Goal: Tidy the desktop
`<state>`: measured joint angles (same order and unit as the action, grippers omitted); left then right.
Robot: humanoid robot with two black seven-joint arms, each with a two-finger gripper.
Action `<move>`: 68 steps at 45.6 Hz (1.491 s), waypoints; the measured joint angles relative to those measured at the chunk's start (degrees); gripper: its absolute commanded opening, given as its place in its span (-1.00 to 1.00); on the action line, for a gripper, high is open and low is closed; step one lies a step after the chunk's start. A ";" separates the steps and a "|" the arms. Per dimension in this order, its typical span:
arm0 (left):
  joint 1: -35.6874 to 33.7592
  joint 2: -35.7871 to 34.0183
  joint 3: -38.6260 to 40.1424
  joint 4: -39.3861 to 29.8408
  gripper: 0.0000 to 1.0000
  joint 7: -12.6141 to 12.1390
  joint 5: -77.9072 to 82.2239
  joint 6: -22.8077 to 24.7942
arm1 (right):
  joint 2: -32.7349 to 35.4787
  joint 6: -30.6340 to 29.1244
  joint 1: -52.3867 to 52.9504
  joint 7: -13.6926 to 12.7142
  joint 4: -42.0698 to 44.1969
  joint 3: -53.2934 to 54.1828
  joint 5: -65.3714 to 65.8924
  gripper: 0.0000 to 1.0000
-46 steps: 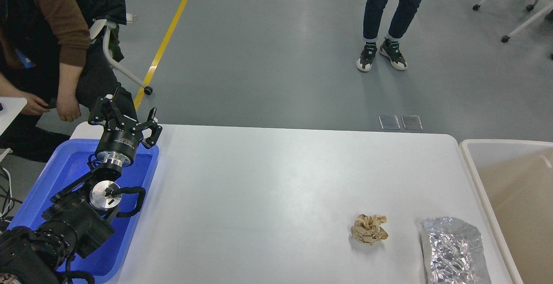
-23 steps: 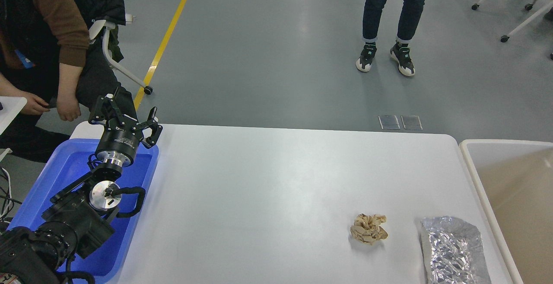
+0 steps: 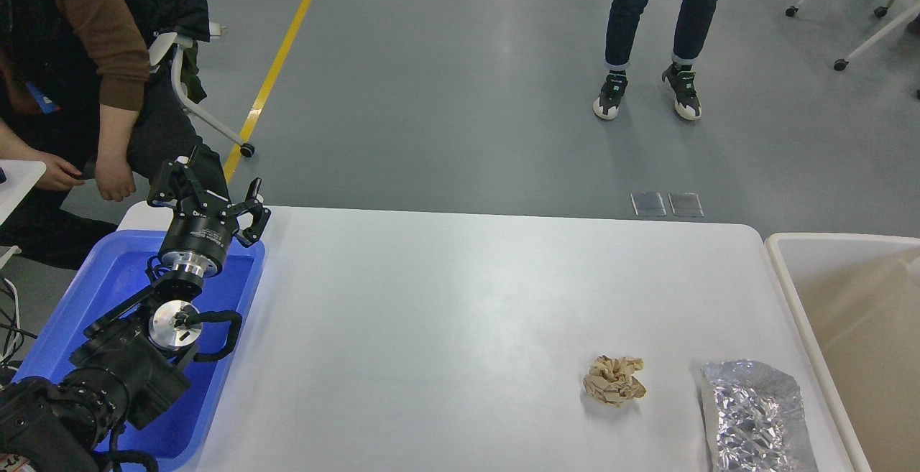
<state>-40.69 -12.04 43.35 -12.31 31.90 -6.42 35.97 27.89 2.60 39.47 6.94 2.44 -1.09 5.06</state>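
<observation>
A blue plastic tray (image 3: 115,281) with smooth raised walls is sitting at the left end of the desk (image 3: 445,299); the robot's black left arm is covering much of its floor, and the blue floor that is showing is carrying nothing. A beige bin (image 3: 790,271) with a thick white rim is standing just beside the desk's right edge, and the part of its inside that is showing is bare. The desk, a wide matte white top with rounded corners, is filling the lower half of the view. Near its front right corner a crumpled ball of tan paper (image 3: 614,380) is lying, and close to its right, not touching it, a wrinkled, shiny silver foil packet (image 3: 753,414). The left gripper (image 3: 208,192) is hovering over the tray's far end, its fingers (image 3: 253,197) spreading apart and grasping nothing. The right gripper is lying outside the view.
</observation>
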 measured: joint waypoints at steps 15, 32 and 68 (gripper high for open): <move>0.00 0.00 0.00 0.00 1.00 0.00 0.00 -0.02 | -2.85 -0.04 -3.33 -0.63 0.09 -0.20 0.21 -1.00; 0.00 0.00 0.00 0.00 1.00 0.00 0.00 -0.03 | -4.09 -0.05 -4.50 -1.57 0.10 -0.18 0.18 0.13; 0.00 0.00 -0.01 0.00 1.00 0.00 0.01 -0.03 | 0.87 -0.48 3.38 -1.54 -3.39 1.53 -0.81 1.00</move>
<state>-40.69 -12.04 43.33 -12.31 31.90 -6.42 35.94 28.76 2.12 42.85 5.41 -0.95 0.44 4.25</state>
